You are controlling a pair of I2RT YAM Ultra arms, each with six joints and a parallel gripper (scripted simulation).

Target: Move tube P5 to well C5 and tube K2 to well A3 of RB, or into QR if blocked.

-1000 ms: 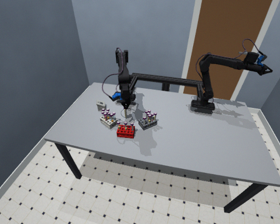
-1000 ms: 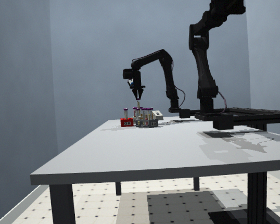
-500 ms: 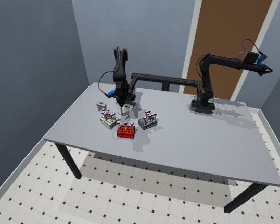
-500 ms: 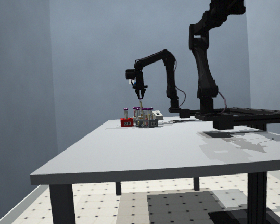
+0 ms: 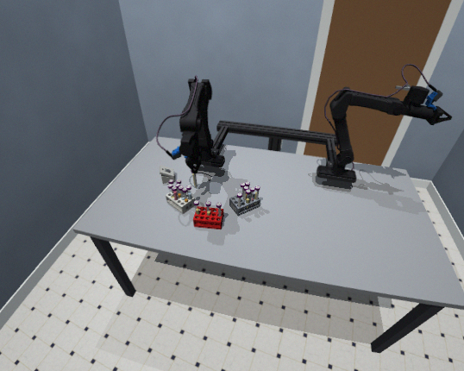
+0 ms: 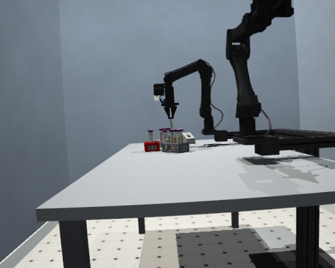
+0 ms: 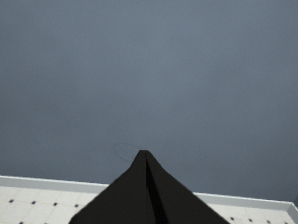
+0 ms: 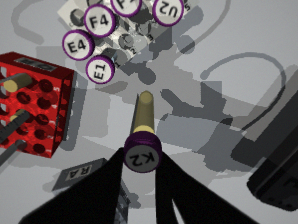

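Observation:
My right gripper [image 5: 195, 169] [image 6: 170, 117] [image 8: 140, 157] is shut on tube K2 by its purple cap. Tube K2 [image 5: 195, 180] [image 6: 171, 124] [image 8: 145, 115] hangs in the air between the white and grey racks, on the arm-base side. The white rack RB [image 5: 173, 204] holds several tubes; caps E1 [image 8: 100, 69], E4 [image 8: 77, 45] and U2 [image 8: 168, 9] show. The grey rack RA [image 5: 243, 210] [image 6: 176, 149] [image 8: 63, 181] holds several tubes. The red rack QR [image 5: 208, 224] [image 6: 147, 148] [image 8: 62, 100] holds three. I cannot make out P5. My left gripper [image 5: 449, 116] [image 7: 143, 158] is shut and empty.
The pale button box [image 5: 167, 175] [image 6: 188, 137] stands behind RB, near the table's left edge in the top view. QR stands between RB and RA, farther from the arm bases. The left arm is raised high at the other end of the table, away from the racks.

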